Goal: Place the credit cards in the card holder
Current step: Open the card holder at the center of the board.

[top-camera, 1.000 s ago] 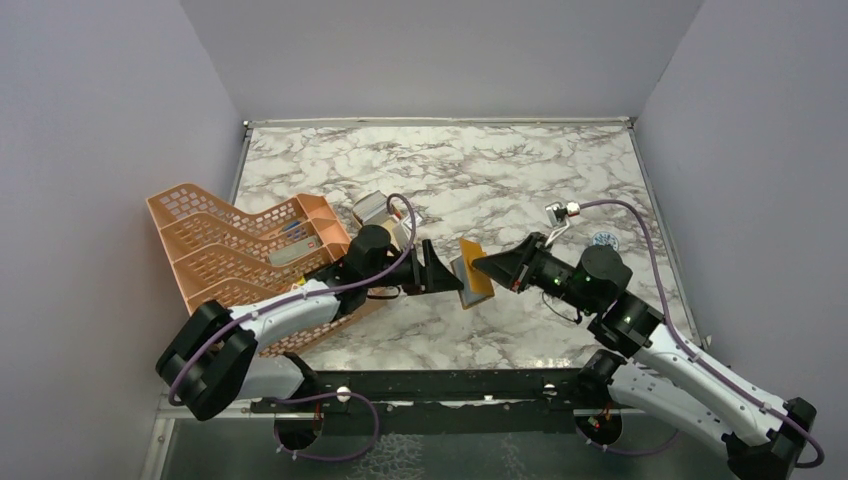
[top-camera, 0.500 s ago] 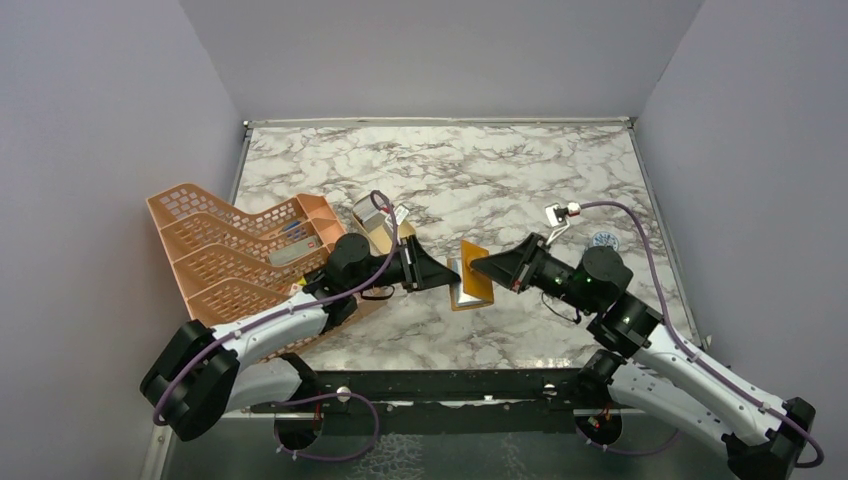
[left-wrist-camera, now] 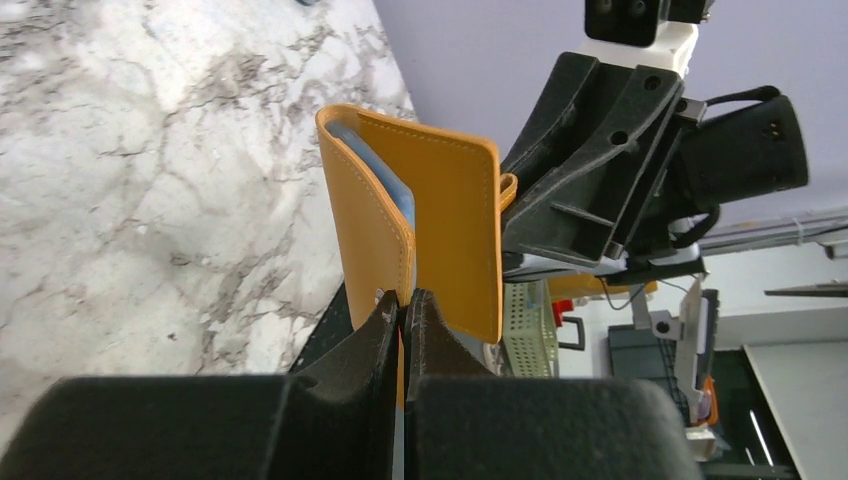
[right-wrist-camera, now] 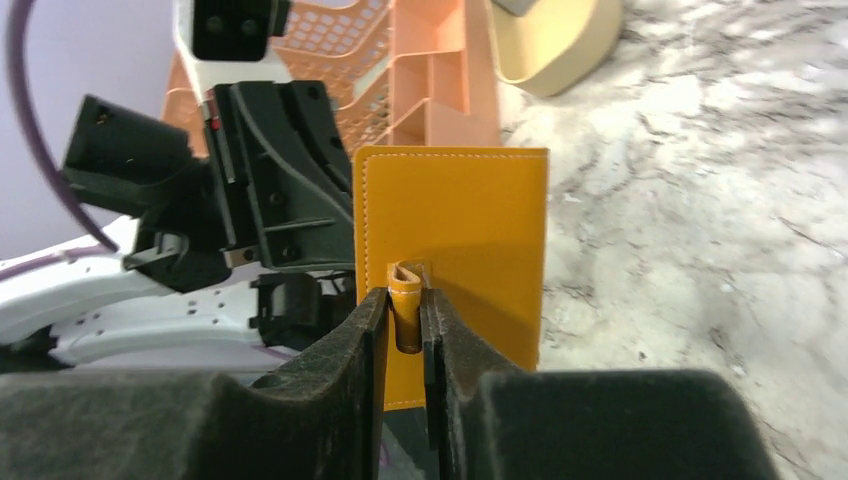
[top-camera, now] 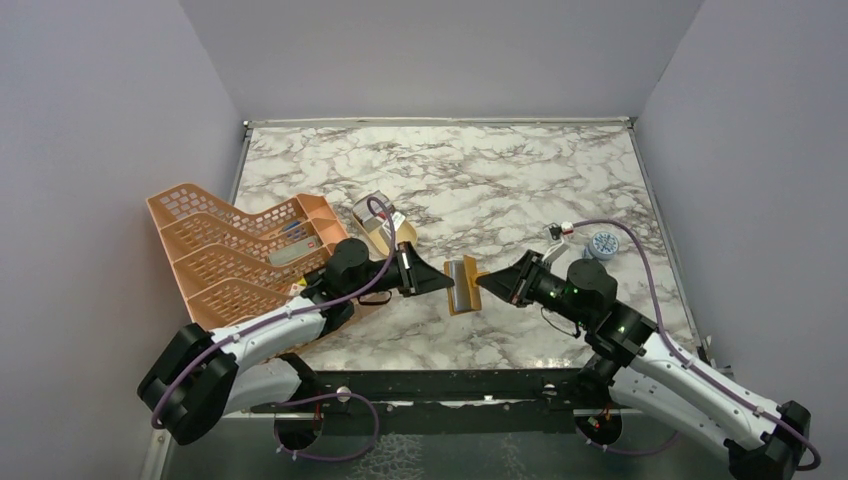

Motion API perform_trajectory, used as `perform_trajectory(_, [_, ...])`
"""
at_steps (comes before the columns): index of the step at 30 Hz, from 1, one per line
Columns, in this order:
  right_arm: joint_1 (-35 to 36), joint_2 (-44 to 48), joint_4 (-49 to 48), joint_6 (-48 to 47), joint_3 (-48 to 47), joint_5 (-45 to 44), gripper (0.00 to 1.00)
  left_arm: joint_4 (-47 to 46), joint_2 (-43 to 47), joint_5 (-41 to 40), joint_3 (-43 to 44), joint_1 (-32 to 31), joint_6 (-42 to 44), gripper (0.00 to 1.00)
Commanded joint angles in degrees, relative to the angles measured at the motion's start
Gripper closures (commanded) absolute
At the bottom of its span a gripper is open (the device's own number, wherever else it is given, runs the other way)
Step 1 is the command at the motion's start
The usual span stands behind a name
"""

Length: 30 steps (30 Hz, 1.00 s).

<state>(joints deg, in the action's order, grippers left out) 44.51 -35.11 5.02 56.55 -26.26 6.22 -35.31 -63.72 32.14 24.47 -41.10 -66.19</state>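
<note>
Newly clamped mid-frame on one card holder (top-camera: 461,285) flap, the left claw (left-wrist-camera: 403,300) faces the right claw (right-wrist-camera: 405,300) pinching the snap tab (right-wrist-camera: 405,283), apparently to spread its pockets.

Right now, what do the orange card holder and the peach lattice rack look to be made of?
The card holder looks like leather or faux leather, matte mustard-orange: pale stitching runs along its edges, and it bends in a rounded fold. The rack looks like moulded plastic, peach: a rigid lattice of regular holes.
</note>
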Motion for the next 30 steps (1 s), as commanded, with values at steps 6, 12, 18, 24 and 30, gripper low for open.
perform_trajectory(6, [-0.13, -4.31, 19.97, -5.13, -1.30, -13.25, 0.61, 8.33, -5.61, -3.27, 2.20, 0.21, 7.52, 1.00])
perform_trajectory(12, [-0.15, -12.37, 24.47, -11.04, -6.81, -10.23, 0.53, 10.76, -11.51, -3.51, 4.26, 0.23, 9.55, 1.00])
perform_trajectory(18, [-0.06, -20.32, 25.06, -12.28, -12.33, -6.37, 0.53, 16.91, -13.16, -7.16, 6.79, 0.23, 12.06, 1.00])
perform_trajectory(24, [-0.05, -22.21, 29.29, -12.58, -17.29, -12.70, 0.53, 29.08, -11.97, -13.68, 10.60, 0.14, 16.85, 1.00])
perform_trajectory(30, [-0.04, -21.97, 26.17, -13.96, -18.22, -8.15, 0.55, 33.75, -11.63, -15.25, 12.98, 0.14, 17.88, 1.00])
